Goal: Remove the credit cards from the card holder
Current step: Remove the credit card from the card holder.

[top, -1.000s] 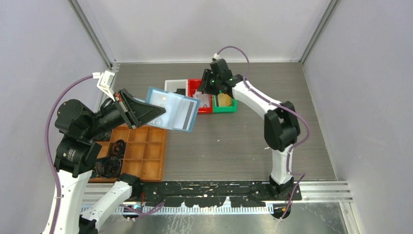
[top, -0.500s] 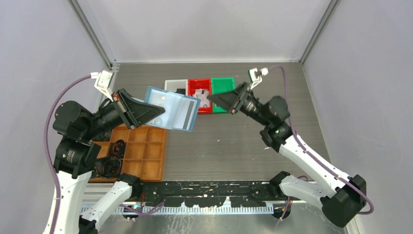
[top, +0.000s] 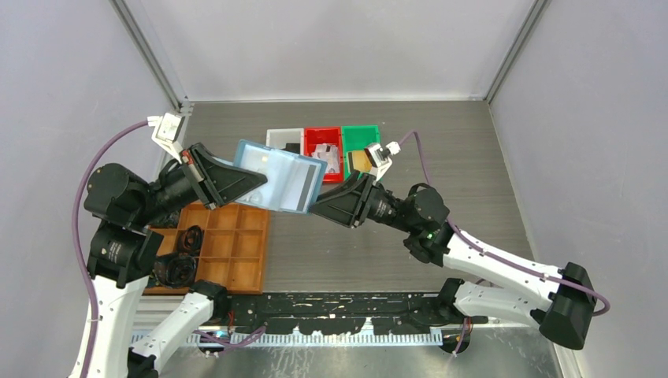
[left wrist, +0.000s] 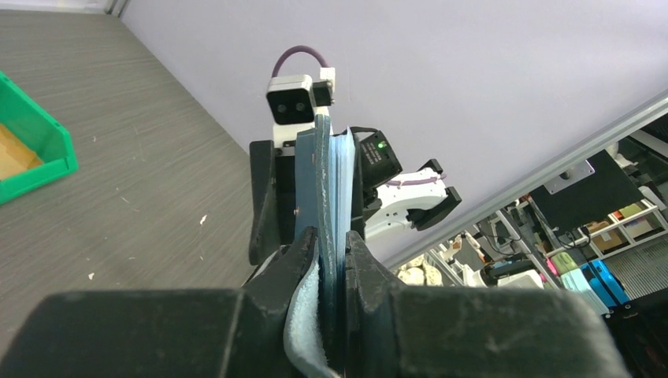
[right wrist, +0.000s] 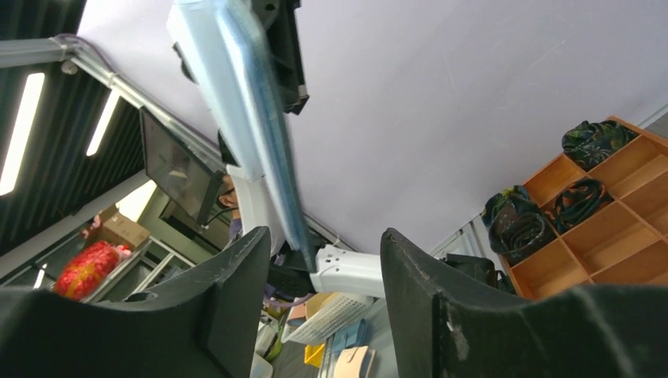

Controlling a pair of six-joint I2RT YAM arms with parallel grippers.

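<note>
My left gripper (top: 240, 179) is shut on the light blue card holder (top: 277, 175) and holds it in the air above the table, opened flat. A silver-grey card with a dark stripe (top: 294, 186) shows in its right half. In the left wrist view the card holder (left wrist: 324, 185) stands edge-on between my left gripper's (left wrist: 332, 242) fingers. My right gripper (top: 317, 207) is open at the holder's lower right corner. In the right wrist view the holder's edge (right wrist: 250, 126) reaches between the spread fingers of the right gripper (right wrist: 327, 252), nearer the left finger, not pinched.
White (top: 280, 136), red (top: 313, 135) and green (top: 361, 135) bins stand in a row at the back; a gold-tan card (top: 361, 161) lies in the green one. An orange-brown compartment tray (top: 232, 248) with dark bundles sits under the left arm.
My right arm has swung from the bins forward and left, and its open gripper now sits at the card holder's edge. The left gripper and holder have stayed still.
</note>
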